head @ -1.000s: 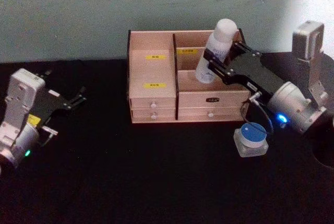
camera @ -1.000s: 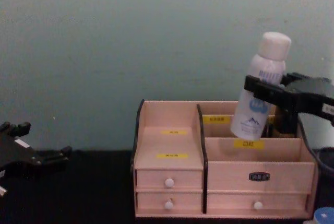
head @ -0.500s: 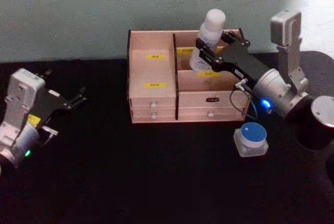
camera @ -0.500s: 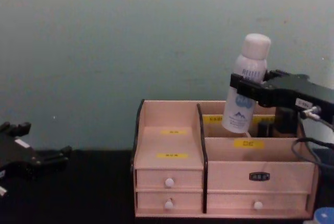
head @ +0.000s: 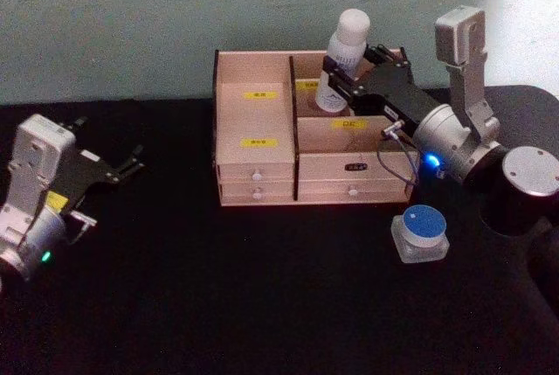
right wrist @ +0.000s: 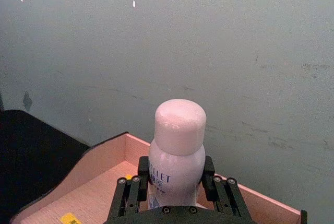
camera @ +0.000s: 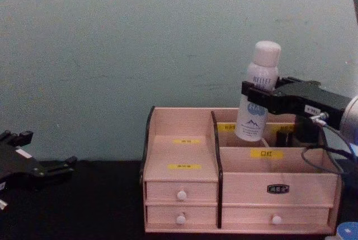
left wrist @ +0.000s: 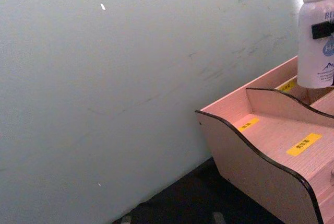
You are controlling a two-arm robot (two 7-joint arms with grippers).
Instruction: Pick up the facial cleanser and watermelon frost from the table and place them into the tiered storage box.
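Observation:
The facial cleanser point(head: 343, 59), a tall white bottle with a rounded cap, hangs slightly tilted over the back right compartment of the tiered storage box point(head: 262, 165). My right gripper point(head: 342, 79) is shut on its body, as seen on the facial cleanser point(right wrist: 176, 156) between the fingers and on the facial cleanser point(camera: 256, 94) from the side. The watermelon frost point(head: 419, 232), a squat clear jar with a blue lid, sits on the black table in front of the box's right end. My left gripper point(head: 131, 163) is open, parked at the far left.
The box's stepped left compartments point(camera: 182, 156) carry yellow labels, with small drawers with white knobs point(camera: 180, 195) below. A grey-green wall point(camera: 140, 38) stands close behind the box. The black table point(head: 262, 296) stretches in front.
My right gripper has carried the facial cleanser leftward and back, from over the box's right end to above its back right compartment, and the bottle now stands more upright. The left arm stayed put.

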